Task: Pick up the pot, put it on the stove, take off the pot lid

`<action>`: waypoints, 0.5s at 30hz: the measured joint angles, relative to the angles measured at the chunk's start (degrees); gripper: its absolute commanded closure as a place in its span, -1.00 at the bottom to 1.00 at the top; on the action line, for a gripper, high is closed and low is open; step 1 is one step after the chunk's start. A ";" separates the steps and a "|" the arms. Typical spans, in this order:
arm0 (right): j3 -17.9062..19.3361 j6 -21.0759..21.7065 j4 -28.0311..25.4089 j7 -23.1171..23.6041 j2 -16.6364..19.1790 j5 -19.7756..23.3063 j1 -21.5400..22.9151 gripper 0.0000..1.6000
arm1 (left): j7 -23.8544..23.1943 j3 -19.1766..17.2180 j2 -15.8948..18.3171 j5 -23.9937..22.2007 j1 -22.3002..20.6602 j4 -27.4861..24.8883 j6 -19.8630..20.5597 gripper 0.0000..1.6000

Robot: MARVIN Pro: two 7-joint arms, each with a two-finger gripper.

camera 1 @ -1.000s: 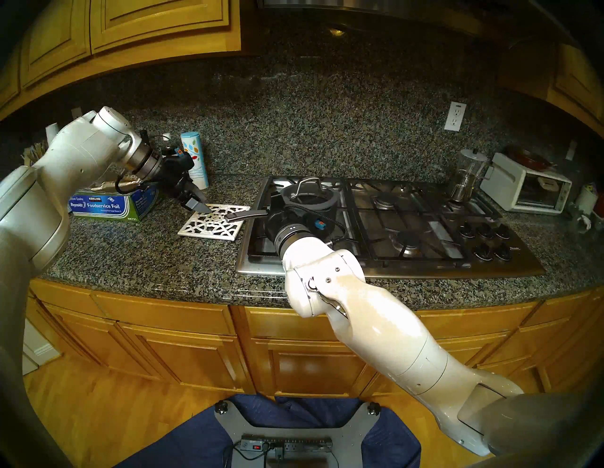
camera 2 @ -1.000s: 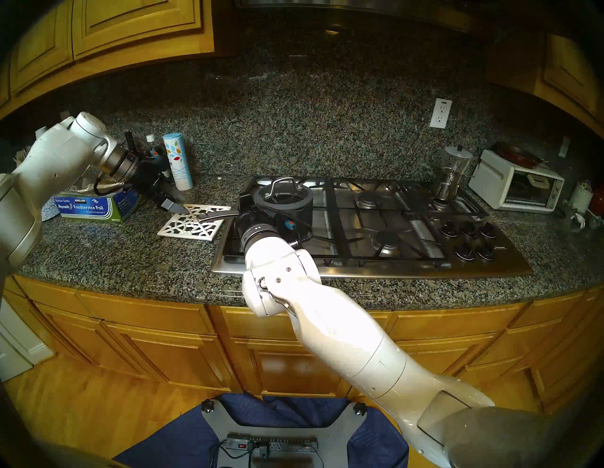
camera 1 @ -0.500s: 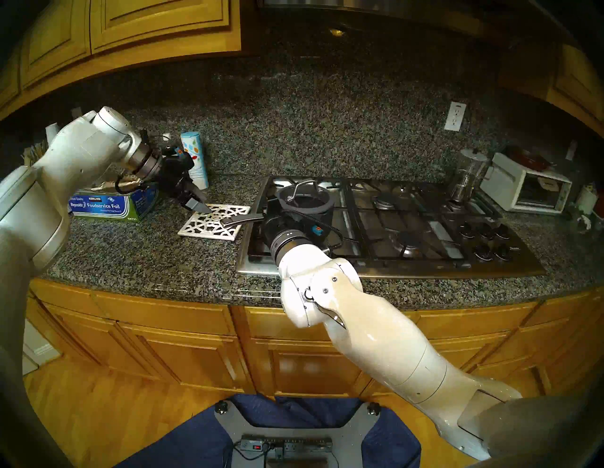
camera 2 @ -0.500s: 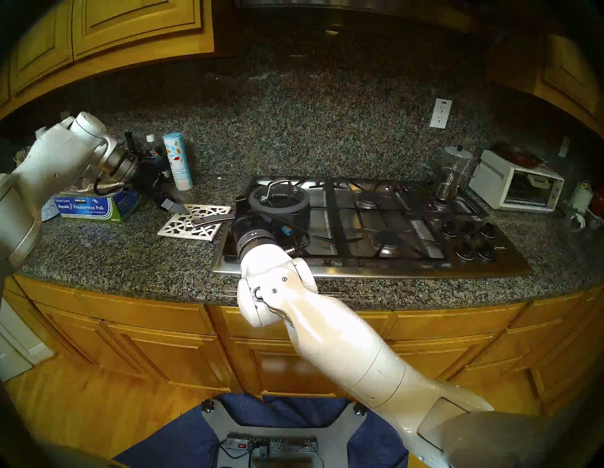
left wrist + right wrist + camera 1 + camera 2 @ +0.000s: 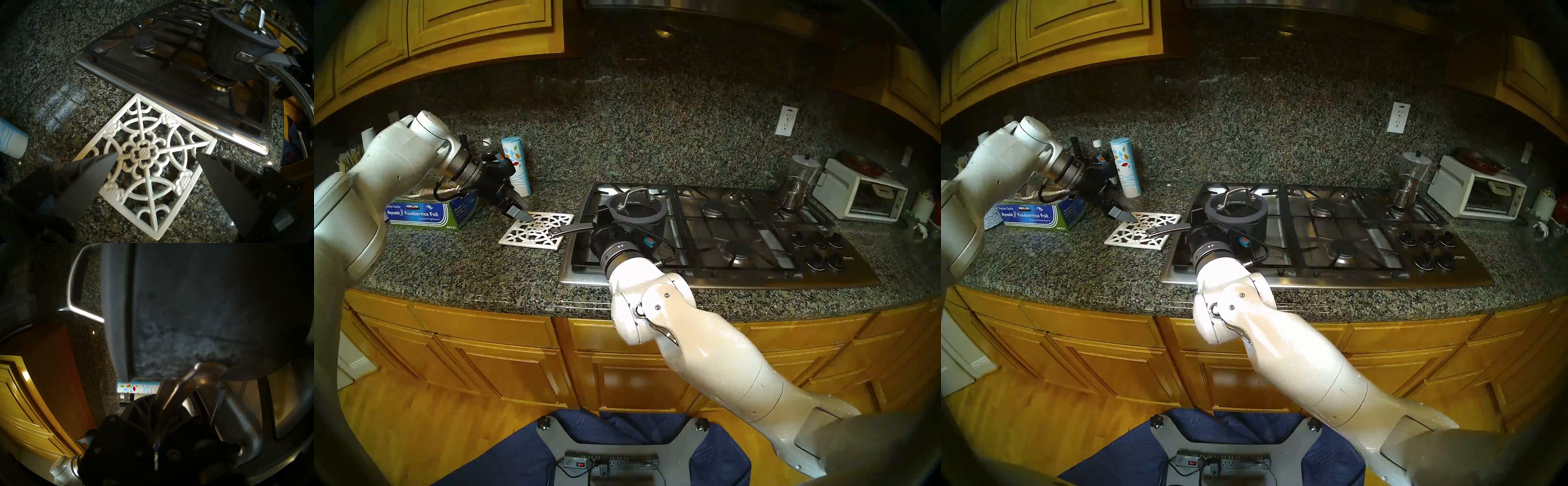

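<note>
I see the pot [image 5: 648, 220] over the front left burner of the stove [image 5: 755, 237]. From the left wrist camera, the bottom of the pot looks to be just above the burner [image 5: 222, 81], but I cannot tell if it sits on the black grate or hangs a little over it. The pot lid [image 5: 636, 205] is on the pot, with its steel loop [image 5: 633, 197] sticking up.

My right gripper [image 5: 180, 389] is pinching the pot's long steel handle [image 5: 572, 230] close to where the handle joins the pot. Its fingers are pressed together on the handle. The free end of the handle pokes out past the left edge of the stove, over the corner of the white trivet [image 5: 538, 230]. In the right wrist camera the picture is turned on its side, so the pot fills the top and the lid's grey rim [image 5: 117, 314] runs up and down.

My left gripper [image 5: 155, 155] is spread wide and holds nothing. It points down at the white trivet on the counter [image 5: 466, 264], with one finger [image 5: 95, 171] on each side of the flower in the middle. It is above the trivet and well apart from the pot.

Behind my left arm there is a blue foil box [image 5: 426, 213] and a tall white and blue can [image 5: 517, 166]. A white toaster oven [image 5: 860, 198] stands far off on the right.
</note>
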 measured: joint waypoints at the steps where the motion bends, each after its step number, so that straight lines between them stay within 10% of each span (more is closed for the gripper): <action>1: 0.01 -0.04 0.02 0.27 0.03 0.08 -0.09 1.00 | 0.00 0.00 0.00 0.00 0.00 0.01 -0.01 -1.00; 11: 0.11 -0.24 0.38 2.67 0.06 0.94 -0.80 1.00 | -0.05 0.00 -0.10 0.01 0.00 0.24 -0.09 -1.00; 15: 0.18 -0.23 0.46 3.21 0.07 1.23 -0.97 0.03 | -0.08 0.00 -0.17 0.01 0.00 0.36 -0.13 -1.00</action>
